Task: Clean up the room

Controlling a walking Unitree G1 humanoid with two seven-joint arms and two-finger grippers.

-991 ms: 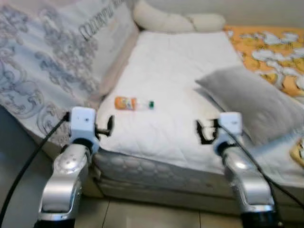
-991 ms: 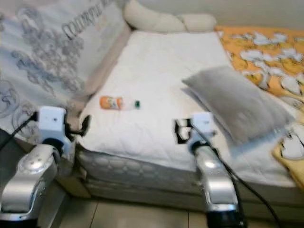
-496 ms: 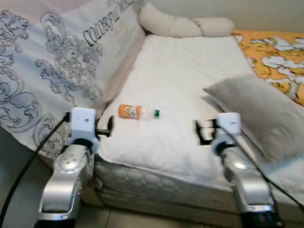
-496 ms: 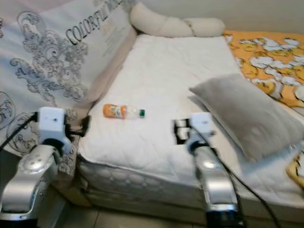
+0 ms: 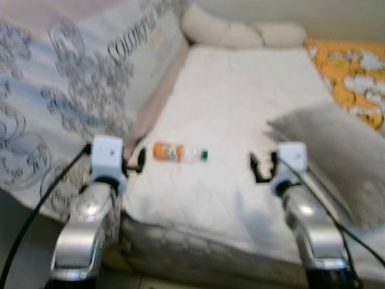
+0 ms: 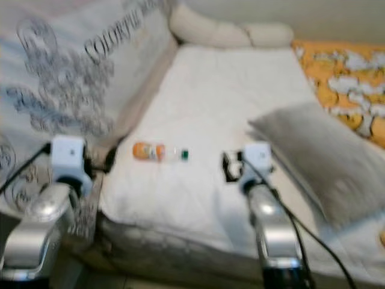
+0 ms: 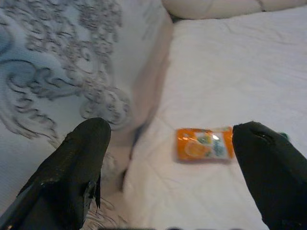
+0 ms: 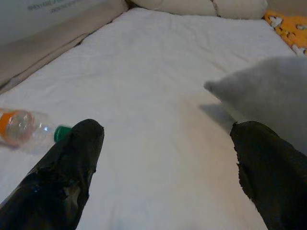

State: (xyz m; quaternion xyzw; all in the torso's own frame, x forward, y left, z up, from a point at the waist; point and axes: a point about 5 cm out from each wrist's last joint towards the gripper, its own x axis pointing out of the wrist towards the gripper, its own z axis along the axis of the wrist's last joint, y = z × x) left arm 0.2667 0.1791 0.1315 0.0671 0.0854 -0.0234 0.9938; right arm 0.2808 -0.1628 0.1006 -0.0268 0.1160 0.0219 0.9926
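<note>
Bare white mattress [image 5: 228,114] lies open around the bottle [image 5: 178,152] on every side but the left — there the patterned cover [image 5: 72,102] rises close beside it. The grey pillow [image 5: 343,156] blocks the right, well apart from the bottle.

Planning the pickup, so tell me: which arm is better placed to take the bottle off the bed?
Probably left. The bottle lies just beside the left tool, framed between its open fingers in the left wrist view.

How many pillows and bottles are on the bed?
Grey pillow: 1
Cream pillows: 2
Orange-label bottle: 1
Total: 4
</note>
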